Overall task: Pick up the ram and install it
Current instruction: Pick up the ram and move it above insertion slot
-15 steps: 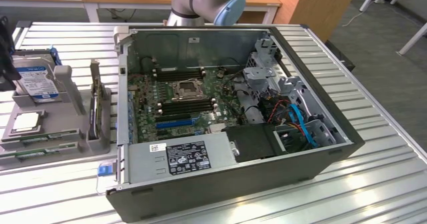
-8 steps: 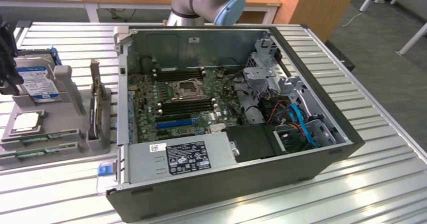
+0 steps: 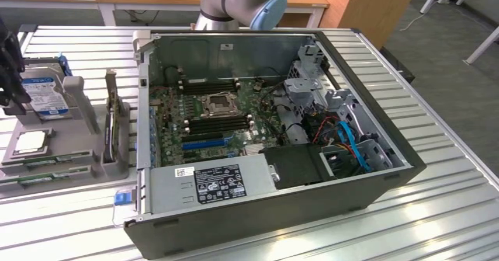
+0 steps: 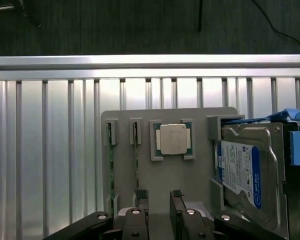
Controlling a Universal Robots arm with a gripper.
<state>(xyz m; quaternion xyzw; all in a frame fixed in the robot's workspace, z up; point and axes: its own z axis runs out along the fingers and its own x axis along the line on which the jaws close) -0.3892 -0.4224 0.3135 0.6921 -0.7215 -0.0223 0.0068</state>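
I'm hovering the black fingers parted and empty, one tip sitting by the thin green ram stick.

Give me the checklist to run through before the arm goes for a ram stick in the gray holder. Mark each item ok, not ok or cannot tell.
1. The tool is open with nothing in it: ok.
2. Ram ready in the gray holder: ok. One ram stick and a second ram stick stand on edge in their slots.
3. The tool centred over a stick: not ok. Its gap sits beside the nearer stick, toward the processor.
4. The computer case is open: ok. The board is exposed.
5. The memory slots are free: ok, they look empty.
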